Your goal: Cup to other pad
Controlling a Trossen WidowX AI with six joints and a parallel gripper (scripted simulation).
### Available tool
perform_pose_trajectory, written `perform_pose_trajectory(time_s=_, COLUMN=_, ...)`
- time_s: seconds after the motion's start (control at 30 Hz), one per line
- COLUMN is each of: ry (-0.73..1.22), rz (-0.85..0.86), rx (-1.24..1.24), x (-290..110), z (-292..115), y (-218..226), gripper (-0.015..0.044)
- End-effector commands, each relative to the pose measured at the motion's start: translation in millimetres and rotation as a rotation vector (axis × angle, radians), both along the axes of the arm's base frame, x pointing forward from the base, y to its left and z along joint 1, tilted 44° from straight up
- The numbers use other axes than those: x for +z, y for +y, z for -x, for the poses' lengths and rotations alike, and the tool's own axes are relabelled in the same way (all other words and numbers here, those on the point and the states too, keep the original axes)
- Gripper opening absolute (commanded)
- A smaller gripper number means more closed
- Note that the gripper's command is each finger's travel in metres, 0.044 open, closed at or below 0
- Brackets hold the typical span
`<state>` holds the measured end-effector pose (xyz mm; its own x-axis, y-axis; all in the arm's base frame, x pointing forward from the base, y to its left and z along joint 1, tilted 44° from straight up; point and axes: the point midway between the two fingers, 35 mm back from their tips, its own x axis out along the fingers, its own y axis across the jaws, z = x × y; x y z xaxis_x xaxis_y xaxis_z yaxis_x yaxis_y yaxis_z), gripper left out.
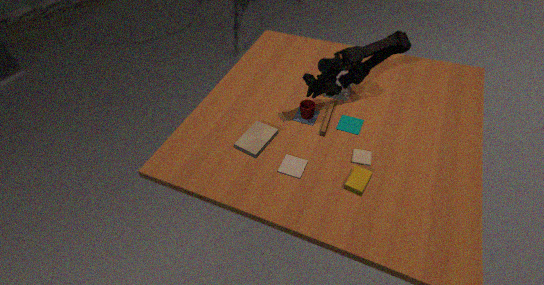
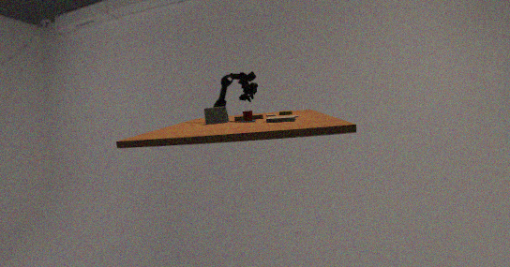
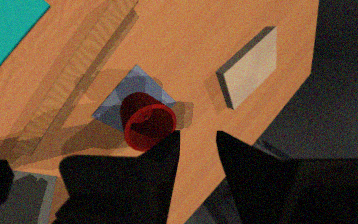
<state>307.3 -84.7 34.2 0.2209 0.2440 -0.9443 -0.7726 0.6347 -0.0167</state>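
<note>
1. The red cup [image 1: 307, 108] stood upright on the grey-blue pad [image 1: 303, 117], its long axis vertical and its open mouth facing up.
2. In the wrist view the cup's rim [image 3: 150, 128] showed as a full red ring, tipped toward the camera only by the viewing angle; the inside was dark, and I could not make out any marbles.
3. The gripper [image 3: 197, 145] hung above the surface [image 1: 430, 144], just beside the cup and not around it. Its two dark fingers stood partly closed with bare wood visible between them, and it held nothing.
4. One fingertip overlapped the cup's rim in the wrist view, but the exterior view showed the gripper [image 2: 247, 94] well above the cup [image 2: 247, 115].
5. There was one cup and one arm [image 1: 372, 51].
6. There were two pads: the grey-blue one under the cup and a teal pad [image 1: 350, 124] nearby.
7. One narrow wooden bar [image 1: 327, 119] lay between the two pads, its length running roughly from the arm's side toward the near edge of the surface.
8. There were four other flat blocks: a larger beige slab [image 1: 256, 138], a pale square [image 1: 293, 166], a smaller pale square [image 1: 361, 156], and a yellow block [image 1: 358, 179] just beside that one.
</note>
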Motion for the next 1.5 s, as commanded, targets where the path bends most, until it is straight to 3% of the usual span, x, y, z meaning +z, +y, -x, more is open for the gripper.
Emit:
perform_pose_trajectory(time_s=0.0, ry=0.194, rz=-0.316, rx=0.295, x=-41, z=44, y=-1, gripper=0.0148)
perform_pose_trajectory(time_s=0.13, ry=0.209, rz=-0.471, rx=0.385, x=-46, z=57, y=4, gripper=0.0148)
perform_pose_trajectory(time_s=1.47, ry=0.208, rz=-0.471, rx=0.384, x=-78, z=61, y=34, gripper=0.0148)
